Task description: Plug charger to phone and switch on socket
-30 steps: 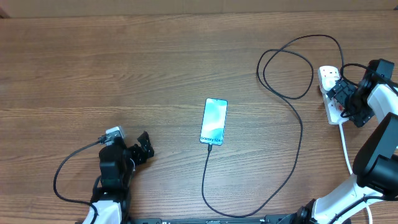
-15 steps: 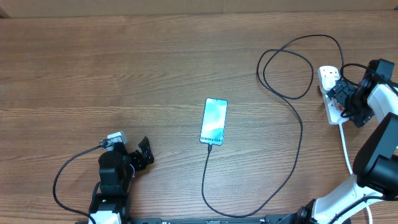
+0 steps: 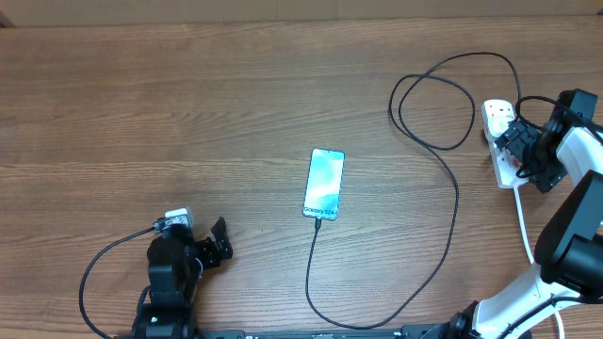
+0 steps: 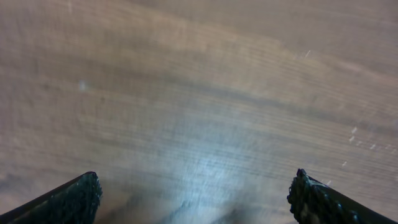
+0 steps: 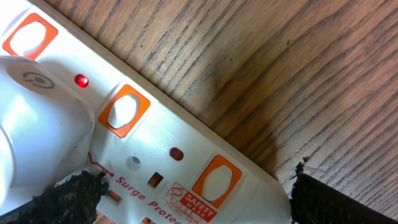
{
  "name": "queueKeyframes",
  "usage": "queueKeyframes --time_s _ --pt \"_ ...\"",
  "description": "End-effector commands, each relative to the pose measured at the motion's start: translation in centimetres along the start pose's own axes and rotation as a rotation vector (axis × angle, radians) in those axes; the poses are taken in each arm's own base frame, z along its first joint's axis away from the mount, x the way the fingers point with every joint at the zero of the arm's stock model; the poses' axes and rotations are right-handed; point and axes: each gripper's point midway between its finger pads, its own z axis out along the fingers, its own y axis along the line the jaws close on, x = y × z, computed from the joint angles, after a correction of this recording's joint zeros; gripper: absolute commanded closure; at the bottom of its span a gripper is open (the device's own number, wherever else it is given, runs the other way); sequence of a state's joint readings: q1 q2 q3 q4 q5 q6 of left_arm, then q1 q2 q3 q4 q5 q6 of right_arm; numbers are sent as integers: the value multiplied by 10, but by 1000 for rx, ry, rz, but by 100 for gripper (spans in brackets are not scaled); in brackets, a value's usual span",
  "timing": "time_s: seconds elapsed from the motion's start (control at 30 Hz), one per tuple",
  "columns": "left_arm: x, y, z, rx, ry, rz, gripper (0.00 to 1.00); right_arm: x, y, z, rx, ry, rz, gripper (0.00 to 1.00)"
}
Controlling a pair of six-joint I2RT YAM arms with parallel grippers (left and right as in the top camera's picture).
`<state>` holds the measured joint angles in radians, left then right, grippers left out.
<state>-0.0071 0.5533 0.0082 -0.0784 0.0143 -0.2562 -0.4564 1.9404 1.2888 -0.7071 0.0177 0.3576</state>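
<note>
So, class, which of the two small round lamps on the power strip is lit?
The lamp beside the white adapter glows bright red; the other lamp, further along the power strip, is dull and dark.

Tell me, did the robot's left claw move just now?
Yes. The left gripper has pulled back toward the bottom edge of the overhead view, farther from the phone, which has not shifted.

White socket point(image 5: 152, 134) with orange-rimmed switches point(image 5: 124, 111) and one red lamp point(image 5: 81, 80) lit, white charger point(image 3: 458, 202), blue-white phone point(image 3: 324, 184), brown wood-grain table point(image 3: 188, 113).
</note>
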Motion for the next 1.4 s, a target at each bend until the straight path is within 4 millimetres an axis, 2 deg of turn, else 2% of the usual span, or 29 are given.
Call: queueKeyframes --time_s 0.0,0.3,0.57,0.8,1.37 --pt "-13 -5 -5 24 -63 56 0 9 10 9 -19 20 -40 0" --pt "-55 -17 -25 64 -267 115 1 9 10 9 -19 20 -40 0" --pt "-94 -27 -56 94 -491 175 1 9 10 9 -19 20 -40 0" --pt "-101 -29 -63 77 -541 264 1 9 10 9 -19 20 -40 0" --pt "-102 -29 -63 75 -542 264 0 9 10 9 -19 20 -40 0"
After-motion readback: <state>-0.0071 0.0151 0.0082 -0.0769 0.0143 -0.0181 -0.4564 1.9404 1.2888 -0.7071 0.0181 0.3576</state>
